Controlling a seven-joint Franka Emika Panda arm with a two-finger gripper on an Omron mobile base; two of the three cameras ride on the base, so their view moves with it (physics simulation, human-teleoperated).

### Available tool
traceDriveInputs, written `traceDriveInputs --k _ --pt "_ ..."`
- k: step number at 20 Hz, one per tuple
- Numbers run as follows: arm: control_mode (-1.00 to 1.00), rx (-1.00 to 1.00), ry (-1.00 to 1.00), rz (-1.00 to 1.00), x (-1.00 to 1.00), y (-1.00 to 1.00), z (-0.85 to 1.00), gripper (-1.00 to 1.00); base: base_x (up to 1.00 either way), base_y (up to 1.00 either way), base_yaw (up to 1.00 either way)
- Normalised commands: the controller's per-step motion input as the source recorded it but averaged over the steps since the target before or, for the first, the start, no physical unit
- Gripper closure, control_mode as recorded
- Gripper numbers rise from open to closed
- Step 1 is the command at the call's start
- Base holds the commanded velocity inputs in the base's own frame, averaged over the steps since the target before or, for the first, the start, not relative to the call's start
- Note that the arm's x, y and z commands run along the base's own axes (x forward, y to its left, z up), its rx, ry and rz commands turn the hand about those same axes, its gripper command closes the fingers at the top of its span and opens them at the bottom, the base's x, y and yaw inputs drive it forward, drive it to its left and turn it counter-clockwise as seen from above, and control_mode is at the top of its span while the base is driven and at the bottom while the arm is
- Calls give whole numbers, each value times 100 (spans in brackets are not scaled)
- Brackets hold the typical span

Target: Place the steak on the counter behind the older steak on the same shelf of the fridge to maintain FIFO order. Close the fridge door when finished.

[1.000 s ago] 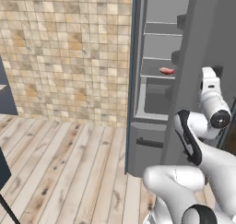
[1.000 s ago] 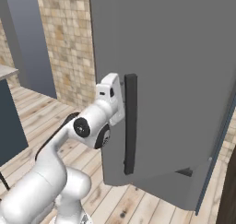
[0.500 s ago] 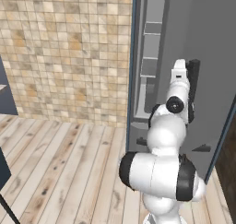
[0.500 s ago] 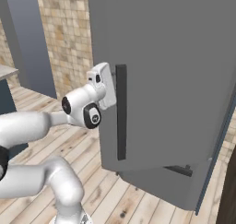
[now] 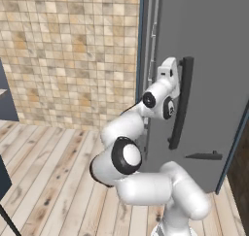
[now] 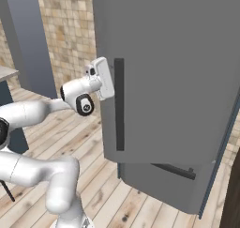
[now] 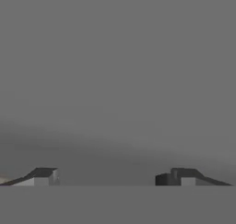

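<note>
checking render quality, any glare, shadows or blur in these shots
Left base view: even light, no glare on the fridge door, sharp. Right base view: flat too, with a soft shade under the door. Hand view: plain grey, soft and featureless past the hand.

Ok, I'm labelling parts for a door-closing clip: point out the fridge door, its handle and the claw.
fridge door (image 6: 173,58), right base view, bare outer face.
door handle (image 6: 119,105), right base view, mid bar.
claw (image 7: 107,178), hand view, between the fingertips.
</note>
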Motion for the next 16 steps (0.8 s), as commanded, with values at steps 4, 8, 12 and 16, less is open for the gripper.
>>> traceDriveInputs --k 4,8,12,16 --pt "-100 0 0 -25 59 35 44 -100 0 0 0" --pt "-100 0 0 -22 55 21 46 -100 0 0 0" --pt "-100 0 1 -21 61 15 41 -100 0 0 0" --pt "-100 0 1 -15 58 3 34 -100 0 0 0"
